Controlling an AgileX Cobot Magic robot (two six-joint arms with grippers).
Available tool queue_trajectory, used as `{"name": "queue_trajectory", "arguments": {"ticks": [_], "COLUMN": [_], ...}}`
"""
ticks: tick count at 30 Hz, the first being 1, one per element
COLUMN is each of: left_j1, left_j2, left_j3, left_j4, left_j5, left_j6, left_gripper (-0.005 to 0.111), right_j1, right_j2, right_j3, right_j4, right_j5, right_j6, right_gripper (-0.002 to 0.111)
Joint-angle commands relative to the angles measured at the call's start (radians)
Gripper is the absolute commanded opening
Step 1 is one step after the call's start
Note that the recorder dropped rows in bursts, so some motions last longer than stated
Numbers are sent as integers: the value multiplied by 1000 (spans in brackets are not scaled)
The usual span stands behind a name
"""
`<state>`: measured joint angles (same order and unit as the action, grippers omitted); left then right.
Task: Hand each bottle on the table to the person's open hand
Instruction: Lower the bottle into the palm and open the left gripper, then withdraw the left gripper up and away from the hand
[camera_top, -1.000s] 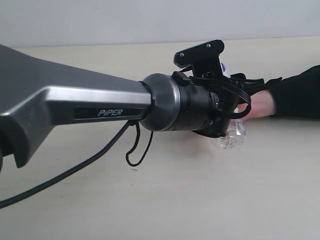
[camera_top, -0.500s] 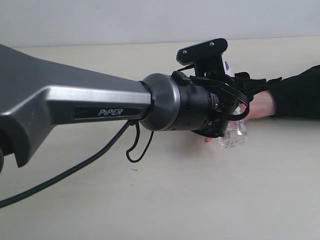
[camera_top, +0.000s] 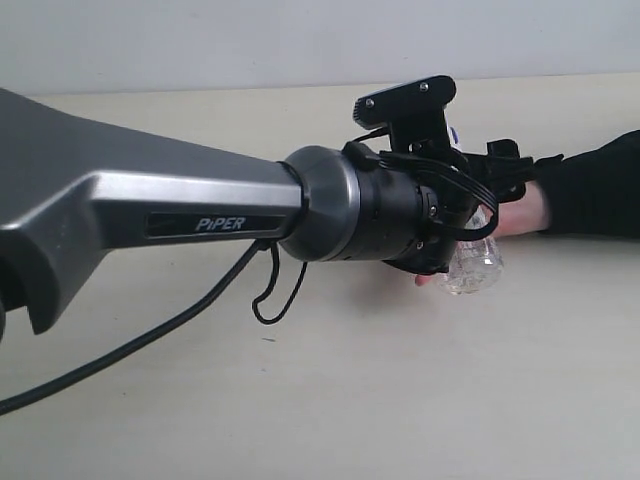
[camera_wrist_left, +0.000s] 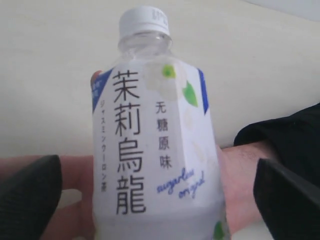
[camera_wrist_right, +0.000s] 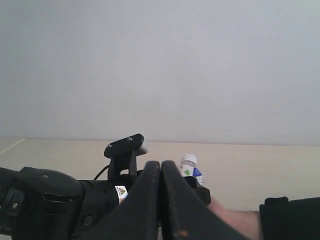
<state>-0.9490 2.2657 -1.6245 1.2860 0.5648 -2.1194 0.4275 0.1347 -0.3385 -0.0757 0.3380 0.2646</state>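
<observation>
A clear bottle (camera_wrist_left: 155, 150) with a white cap and a white label with dark and green print stands upright between my left gripper's fingers (camera_wrist_left: 30, 195). My left gripper (camera_wrist_left: 157, 200) is open, with a gap on each side of the bottle. The person's open hand (camera_wrist_left: 240, 175) lies behind and around the bottle, with one fingertip showing past the label. In the exterior view the left gripper (camera_top: 485, 195) is over the hand (camera_top: 520, 212), and the bottle's clear base (camera_top: 475, 265) shows below it. My right gripper (camera_wrist_right: 161, 165) is shut and holds nothing. The other bottles are out of view.
The pale table (camera_top: 400, 400) stretches round the left arm (camera_top: 150, 210), whose loose black cable (camera_top: 265, 300) hangs near the tabletop. The person's black sleeve (camera_top: 595, 190) comes in from the right edge. A plain grey wall (camera_wrist_right: 160, 65) stands behind the table.
The left gripper's fingers have spread apart. The bottle's base has shifted slightly to the right, towards the hand. The arm itself has hardly moved.
</observation>
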Motion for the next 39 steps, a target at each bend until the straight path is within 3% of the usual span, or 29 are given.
{"name": "queue_trajectory", "arguments": {"ticks": [1, 6, 8, 10, 12, 13, 14, 15, 19, 23, 26, 29, 35, 39], "left_j1": [3, 3, 3, 3, 3, 3, 3, 3, -11, -18, -18, -8, 3, 3], "left_j2": [-56, -150, -208, -275, -346, -387, -411, -431, -505, -622, -737, -858, -1113, -1288], "left_j3": [-5, -5, -5, -5, -5, -5, -5, -5, 22, 168, 348, 536, 794, 881], "left_j4": [15, -36, -112, -230, -396, -477, -507, -520, -558, -575, -546, -392, -111, -26], "left_j5": [2, 2, 2, 4, 22, 79, 131, 192, 338, 227, 14, -96, -103, -128], "left_j6": [-4, 109, 260, 438, 679, 768, 798, 823, 1040, 1093, 1022, 877, 655, 613], "left_gripper": [100, 100, 100, 91, 60, 35, 14, 1, 0, 0, 0, 0, 0, 0], "right_j1": [-3, -3, -3, -3, -3, -3, -3, -3, -3, -3, -3, -3, -3, -3], "right_j2": [-6, -6, -6, -6, -6, -6, -6, -6, -6, -6, -6, -6, -6, -6], "right_j3": [7, 7, 7, 7, 7, 7, 7, 7, 7, 7, 7, 7, 7, 7], "right_j4": [-7, -7, -7, -7, -7, -7, -7, -7, -7, -5, -5, -5, -5, -5], "right_j5": [-13, -13, -13, -13, -13, -13, -13, -13, -13, -13, -13, -13, -13, -13], "right_j6": [0, 0, 0, 0, 0, 0, 0, 0, 0, 0, 0, 0, 0, 0], "right_gripper": [0, 0, 0, 0, 0, 0, 0, 0, 0, 0, 0, 0, 0, 0]}}
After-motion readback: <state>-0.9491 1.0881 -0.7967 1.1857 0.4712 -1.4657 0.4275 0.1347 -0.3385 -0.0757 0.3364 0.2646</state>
